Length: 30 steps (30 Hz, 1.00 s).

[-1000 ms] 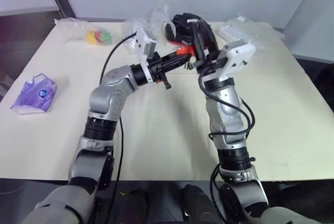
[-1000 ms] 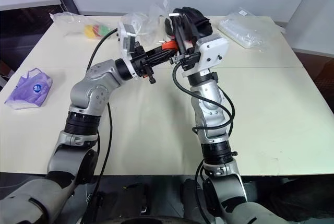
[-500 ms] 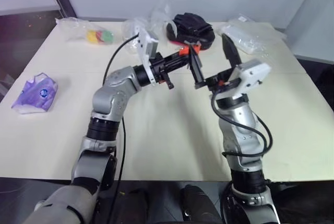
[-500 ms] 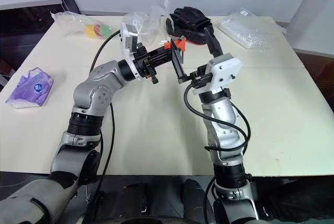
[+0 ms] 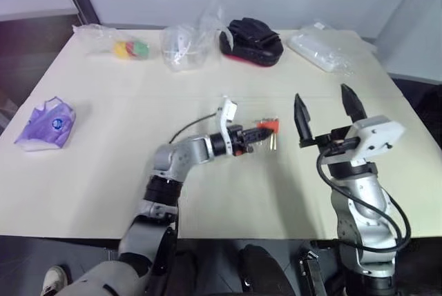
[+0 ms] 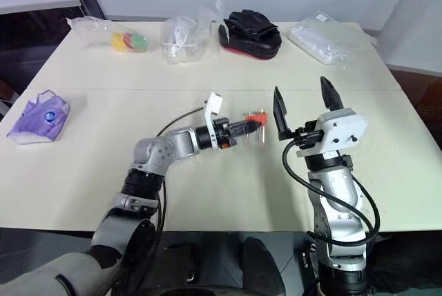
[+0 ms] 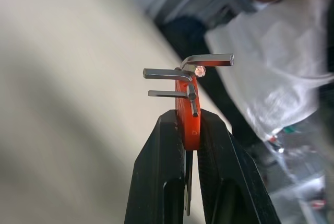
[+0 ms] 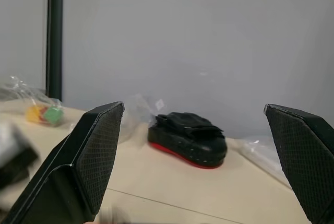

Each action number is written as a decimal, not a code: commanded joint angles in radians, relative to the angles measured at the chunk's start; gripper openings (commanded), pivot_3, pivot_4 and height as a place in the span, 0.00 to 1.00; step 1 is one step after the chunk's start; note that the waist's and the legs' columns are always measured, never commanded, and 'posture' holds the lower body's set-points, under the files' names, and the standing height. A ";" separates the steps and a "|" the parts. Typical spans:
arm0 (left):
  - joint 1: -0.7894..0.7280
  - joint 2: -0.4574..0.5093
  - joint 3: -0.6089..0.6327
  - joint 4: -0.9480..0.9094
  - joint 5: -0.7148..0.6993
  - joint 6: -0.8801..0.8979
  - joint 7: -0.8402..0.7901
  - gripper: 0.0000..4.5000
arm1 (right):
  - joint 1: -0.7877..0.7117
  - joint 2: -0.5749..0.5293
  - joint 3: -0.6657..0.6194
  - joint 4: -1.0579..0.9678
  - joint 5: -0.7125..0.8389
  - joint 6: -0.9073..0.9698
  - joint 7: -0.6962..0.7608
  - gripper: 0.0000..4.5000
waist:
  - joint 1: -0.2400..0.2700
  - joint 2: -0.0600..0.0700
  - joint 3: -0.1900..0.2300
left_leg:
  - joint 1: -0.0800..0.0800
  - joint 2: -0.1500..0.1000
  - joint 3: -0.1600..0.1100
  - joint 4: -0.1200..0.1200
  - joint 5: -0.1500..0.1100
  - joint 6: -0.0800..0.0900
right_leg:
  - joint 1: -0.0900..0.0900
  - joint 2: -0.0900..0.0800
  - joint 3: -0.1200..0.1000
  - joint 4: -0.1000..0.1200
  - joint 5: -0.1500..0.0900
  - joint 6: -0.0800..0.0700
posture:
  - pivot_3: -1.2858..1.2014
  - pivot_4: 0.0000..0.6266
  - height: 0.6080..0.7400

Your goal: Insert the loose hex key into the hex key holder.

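My left gripper (image 5: 253, 132) is shut on the hex key holder (image 5: 267, 125), a small orange block held low over the middle of the table (image 5: 207, 192). In the left wrist view the black fingers (image 7: 162, 172) clamp the orange holder (image 7: 183, 104), and three bent metal keys (image 7: 163, 74) stick out of its end. The loose hex key is out of view as a separate piece; I cannot tell whether one of these keys is it. My right gripper (image 5: 321, 94) stands to the right of the holder, apart from it, fingers wide open and pointing up, with nothing between them.
Along the table's back edge lie a bag with yellow and green pieces (image 5: 131, 49), a clear bag (image 5: 185, 42), a black pad with a red rim (image 5: 251, 37) and a clear plastic pack (image 5: 321, 51). A purple packet (image 5: 45, 123) lies at the far left.
My left arm has come down with the holder from high over the back of the table to low over its middle. My right gripper has opened and drawn away to the right.
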 commanded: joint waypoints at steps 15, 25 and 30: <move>0.065 0.095 -0.012 -0.099 0.049 0.035 0.000 0.70 | 0.034 -0.012 0.034 -0.064 -0.032 0.025 0.002 1.00 | 0.005 0.000 0.000 | 0.000 0.000 0.000 0.000 0.000 0.000 | 0.001 -0.001 0.000 -0.001 0.000 0.000 | 0.52 0.24 1.00; 0.020 0.307 -0.168 -0.140 0.418 -0.637 -0.117 0.99 | 0.086 -0.191 -0.039 -0.062 0.075 0.162 0.173 1.00 | 0.014 0.000 0.000 | 0.000 0.000 0.001 0.000 0.000 -0.001 | 0.001 -0.002 0.000 -0.002 0.000 0.000 | 0.52 0.24 1.00; -0.006 0.382 -0.138 -0.147 0.425 -0.706 -0.193 0.99 | 0.167 -0.355 -0.121 -0.053 0.154 0.266 0.324 1.00 | 0.033 0.000 0.000 | 0.000 -0.001 0.001 0.000 0.000 0.000 | 0.003 -0.002 0.000 -0.005 0.000 0.000 | 0.52 0.24 1.00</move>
